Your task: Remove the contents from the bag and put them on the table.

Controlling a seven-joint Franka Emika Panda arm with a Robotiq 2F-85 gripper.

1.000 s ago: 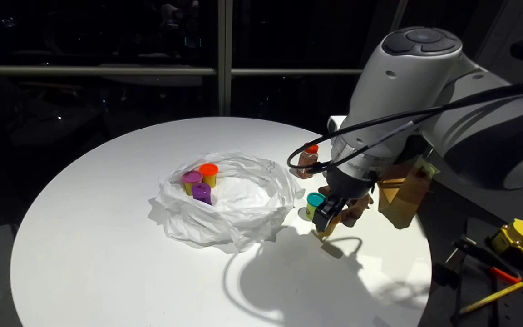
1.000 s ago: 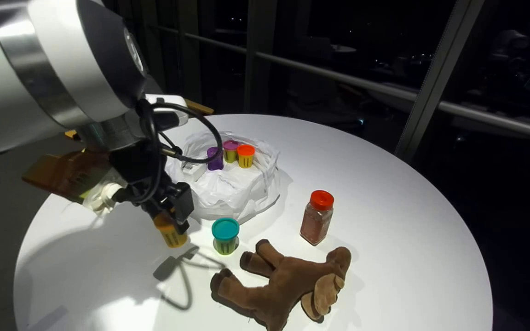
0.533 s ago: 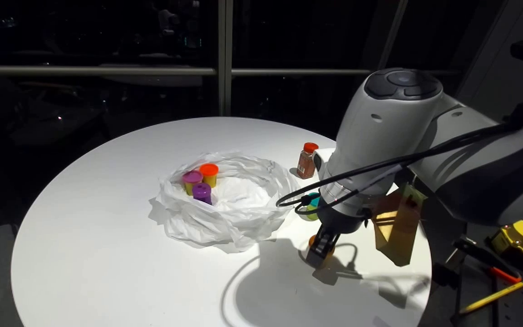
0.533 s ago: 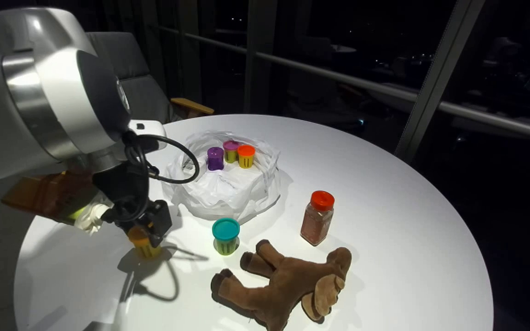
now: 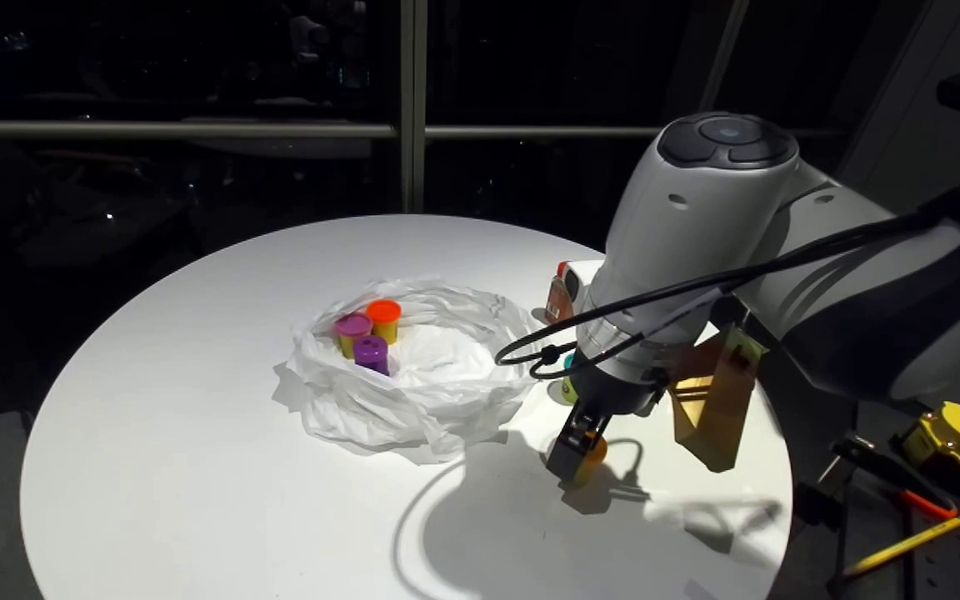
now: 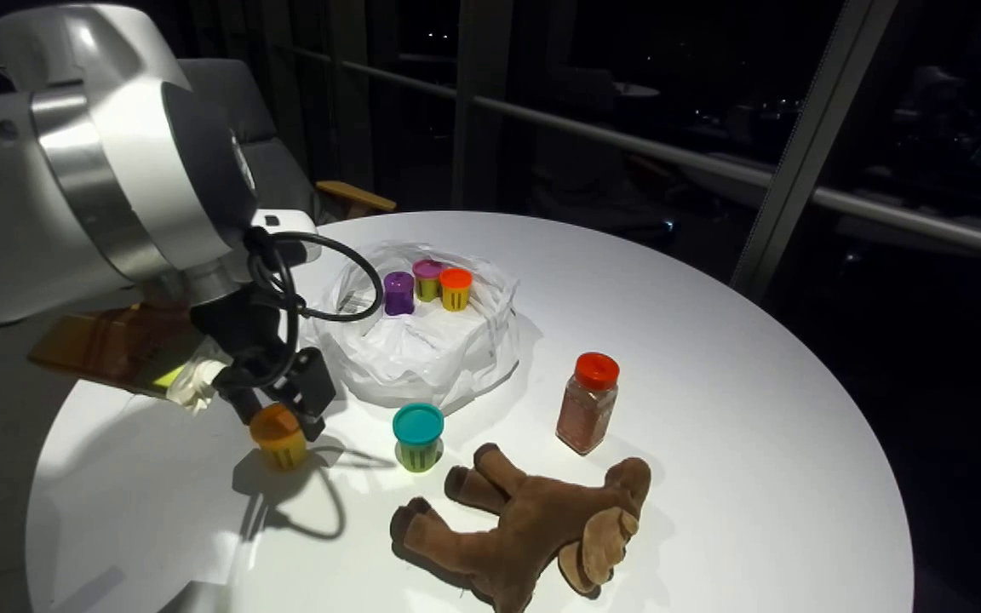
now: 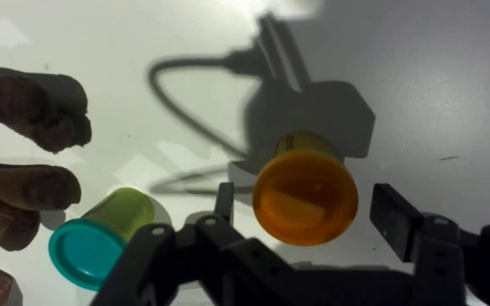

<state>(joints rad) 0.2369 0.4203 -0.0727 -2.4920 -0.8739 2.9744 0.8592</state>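
Bag (image 5: 413, 421) sits on the worktop (image 5: 197, 500), in from the edge, with three cups (image 5: 370, 347) inside. The fingers (image 7: 393, 223) are spread apart, one each side of an orange cup (image 7: 305, 199) out on the worktop. Teal cup (image 6: 418, 434), toy (image 6: 533, 524) and bottle (image 6: 587, 409) are out there too.

Orange-lidded yellow cup (image 6: 281, 440) — upright on the table (image 6: 754, 409)
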